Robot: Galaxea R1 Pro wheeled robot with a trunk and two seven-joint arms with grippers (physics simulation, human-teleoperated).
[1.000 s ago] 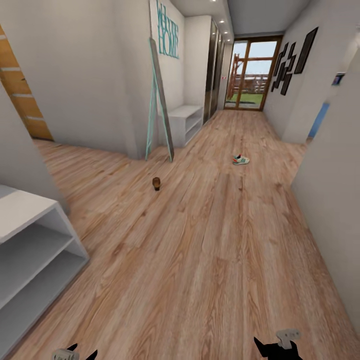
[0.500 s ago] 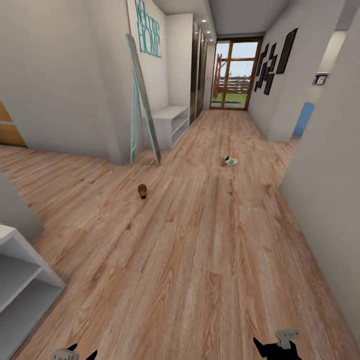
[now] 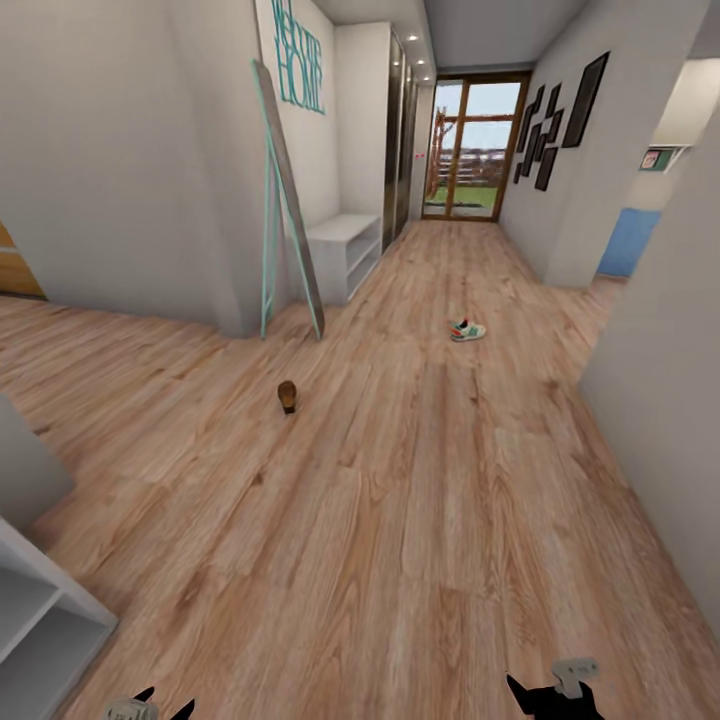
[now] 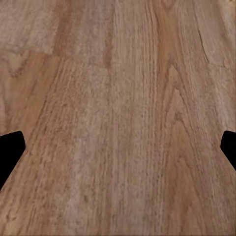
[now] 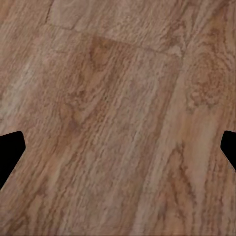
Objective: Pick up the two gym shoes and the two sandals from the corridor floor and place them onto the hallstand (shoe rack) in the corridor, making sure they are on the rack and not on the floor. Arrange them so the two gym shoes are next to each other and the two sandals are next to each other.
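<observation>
One white gym shoe with green stripes lies on the corridor floor far ahead, right of centre. A dark brown sandal lies nearer, left of centre. The corner of a pale grey low unit with open shelves, which I take for the hallstand, juts in at the near left. My left gripper and right gripper hang low at the picture's bottom edge. Both wrist views look down on bare planks, with the left gripper and right gripper open and empty.
A similar grey bench stands under teal "Welcome HOME" lettering on the left wall, with a leaning mirror beside it. A wall corner closes the right side. A glass door ends the corridor.
The whole head view has shifted as the camera moved: the near grey unit has slid further out at the left. The shoe and sandal lie where they were. Both grippers hold the same pose.
</observation>
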